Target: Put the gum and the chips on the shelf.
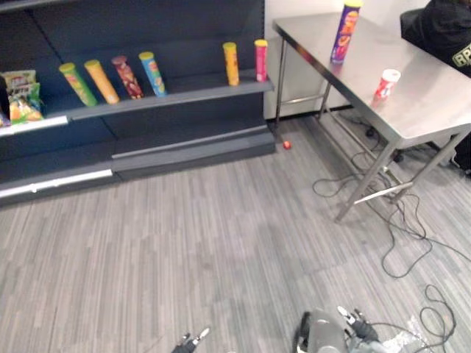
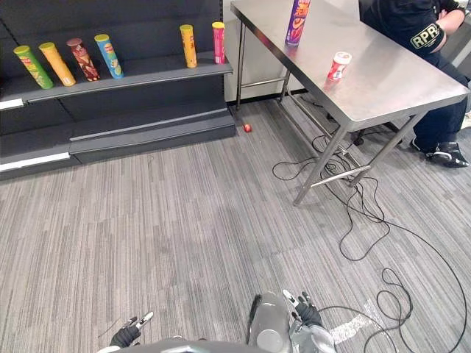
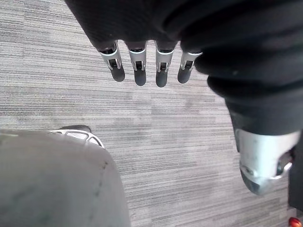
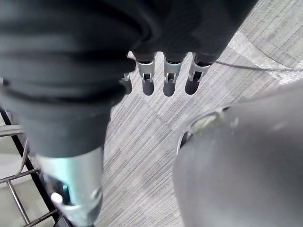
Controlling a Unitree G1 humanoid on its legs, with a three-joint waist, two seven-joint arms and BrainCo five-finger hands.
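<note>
Your left hand point(image 3: 140, 71) hangs with its fingers straight and loose, pointing down at the carpet point(image 3: 189, 142), and it has hold of nothing. Your right hand point(image 4: 169, 80) is the same: fingers relaxed and straight, thumb off to one side, empty. Both hang low and well short of the worktop point(image 1: 427, 110), which makes sense, as there is nothing to carry yet.

Both task things stand on that worktop, untouched. The purple chips tube point(image 1: 344, 33) is upright toward the worktop's far end, near the edge that faces the shelf. The gum tub point(image 1: 386, 83), small and red and white, is upright closer to you, well apart from the tube. A person point(image 1: 441, 29) sits at the worktop's side away from the shelf, so keep your reach on the near side.

The shelf point(image 1: 184, 92) stands just beside the worktop, to your left of it. Four leaning chip tubes point(image 1: 118, 77) sit on the shelf farther from the worktop. A yellow tube point(image 1: 231, 63) and a pink tube point(image 1: 260, 60) stand upright at the end nearest it. The bare stretch between the two groups looks like the natural spot for the new things. A small red thing point(image 1: 286, 145) lies on the carpet between the shelf's foot and the worktop's leg. Mind it as you walk in.

I judge the task not begun. The tall tube looks easy to tip, so take it round its middle.
</note>
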